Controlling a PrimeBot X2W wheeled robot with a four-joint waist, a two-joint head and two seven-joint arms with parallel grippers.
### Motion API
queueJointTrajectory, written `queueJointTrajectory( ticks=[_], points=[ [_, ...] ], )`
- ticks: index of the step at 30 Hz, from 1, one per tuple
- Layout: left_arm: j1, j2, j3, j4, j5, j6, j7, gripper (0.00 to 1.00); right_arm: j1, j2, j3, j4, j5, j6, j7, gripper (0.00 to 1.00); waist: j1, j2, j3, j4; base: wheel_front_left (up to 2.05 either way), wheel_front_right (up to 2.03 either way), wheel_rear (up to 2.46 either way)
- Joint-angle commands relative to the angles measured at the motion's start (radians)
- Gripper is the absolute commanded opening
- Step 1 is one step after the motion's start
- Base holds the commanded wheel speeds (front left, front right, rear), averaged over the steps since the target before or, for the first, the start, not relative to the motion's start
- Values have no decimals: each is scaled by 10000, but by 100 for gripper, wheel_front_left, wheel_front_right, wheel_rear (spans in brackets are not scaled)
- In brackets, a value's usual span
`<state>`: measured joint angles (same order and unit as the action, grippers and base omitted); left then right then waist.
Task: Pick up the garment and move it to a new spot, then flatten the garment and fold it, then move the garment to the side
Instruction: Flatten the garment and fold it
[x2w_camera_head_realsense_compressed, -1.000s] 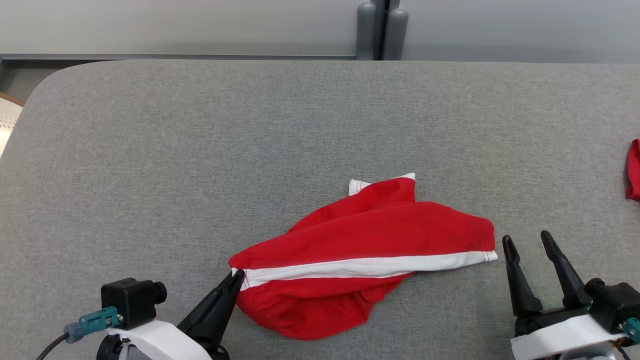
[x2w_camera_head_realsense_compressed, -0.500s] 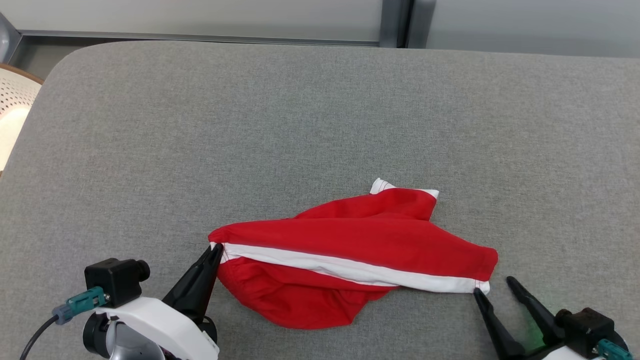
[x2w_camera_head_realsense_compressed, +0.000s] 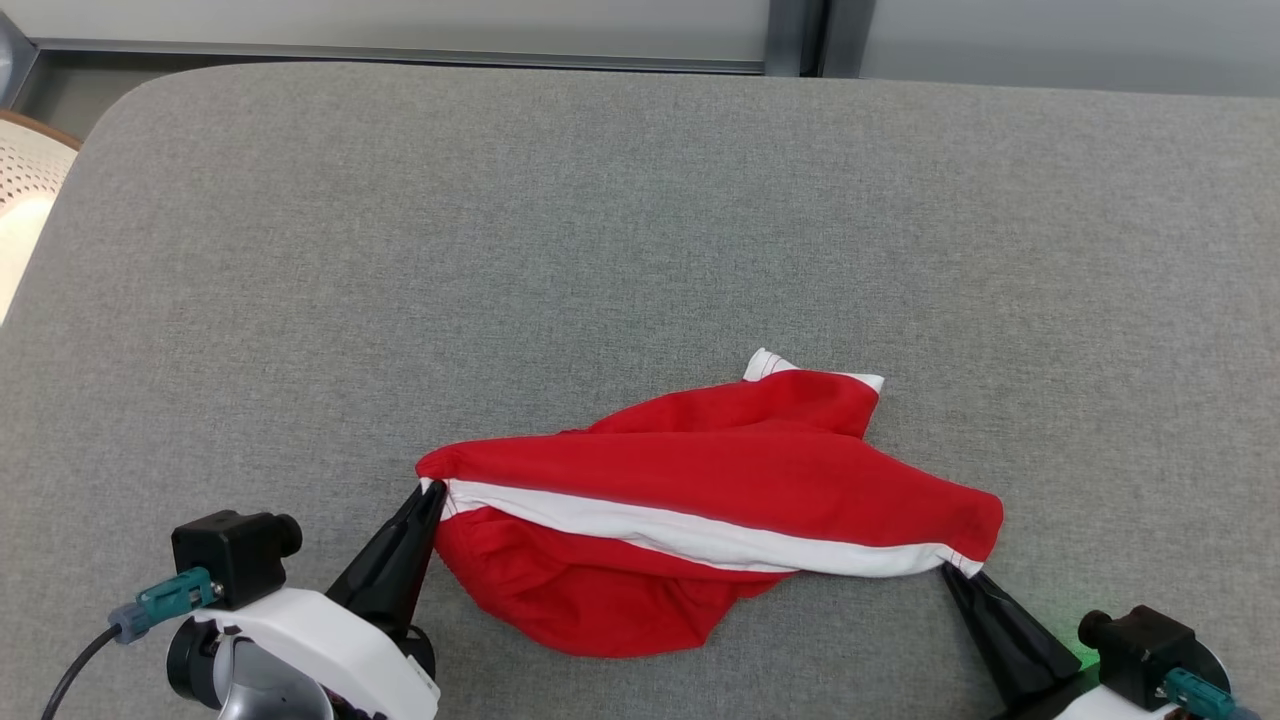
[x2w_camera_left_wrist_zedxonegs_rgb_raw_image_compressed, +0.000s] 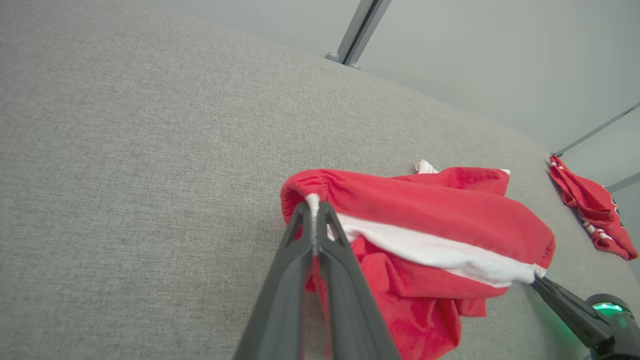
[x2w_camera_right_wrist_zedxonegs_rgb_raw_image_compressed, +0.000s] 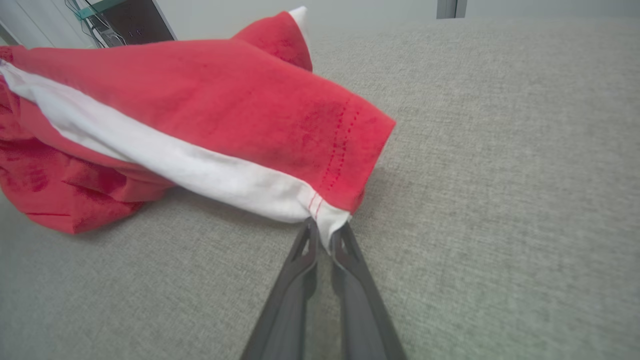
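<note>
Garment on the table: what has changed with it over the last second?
The right hand stood open, apart from the garment, a second ago; it has moved in to the white-striped corner and shut on it. The left hand kept its pinch on the other end. The garment lies in much the same heap on the table; the camera itself shifted.

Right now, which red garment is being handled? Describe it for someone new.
On the grey table, look near its front edge. The red garment there has a white stripe pinched at its ends by the left end effector and right end effector; the other red garment lies untouched at the far right.
</note>
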<state>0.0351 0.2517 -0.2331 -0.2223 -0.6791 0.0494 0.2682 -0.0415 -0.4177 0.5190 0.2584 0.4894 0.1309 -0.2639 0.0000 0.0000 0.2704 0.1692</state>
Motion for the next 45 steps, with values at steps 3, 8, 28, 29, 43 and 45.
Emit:
queueJointTrajectory(
  ticks=[3, 8, 28, 29, 43, 45],
  points=[
    [-190, 90, 36, 62, 6, -35, -46, 0, -52, -124, -13, -141, -38, -6, -4, 0, 0, 0, -21, -32, 0, 0, 0],
    [-460, 124, 58, -175, 54, -240, -253, 0, 169, -262, -776, -864, 135, -6, -4, 0, 0, 0, -129, -126, 0, 0, 0],
    [-9224, 271, -1086, 1094, 1624, -1626, 239, 0, -7194, -3081, -1526, -1833, 2217, -4, -4, 0, 0, 0, 1420, -2688, 0, 0, 0],
    [-9856, 209, -1196, 1523, 1799, -1664, -4, 0, -7773, -3159, -1454, -1612, 2122, -6, -4, 0, 0, 0, 1550, -2767, 0, 0, 0],
    [-11912, 411, -3260, 4646, 2403, -1797, -4335, 0, -8875, -3800, -1823, -2136, 991, -6, -2, 0, 0, 0, 1749, -2900, 0, 0, 0],
    [-10935, 828, -3664, 4396, 2283, -1798, -4688, 0, -7749, -3920, -1737, -2377, 1136, -6, -4, 0, 0, 0, 1622, -2780, 0, 0, 0]
  ],
)
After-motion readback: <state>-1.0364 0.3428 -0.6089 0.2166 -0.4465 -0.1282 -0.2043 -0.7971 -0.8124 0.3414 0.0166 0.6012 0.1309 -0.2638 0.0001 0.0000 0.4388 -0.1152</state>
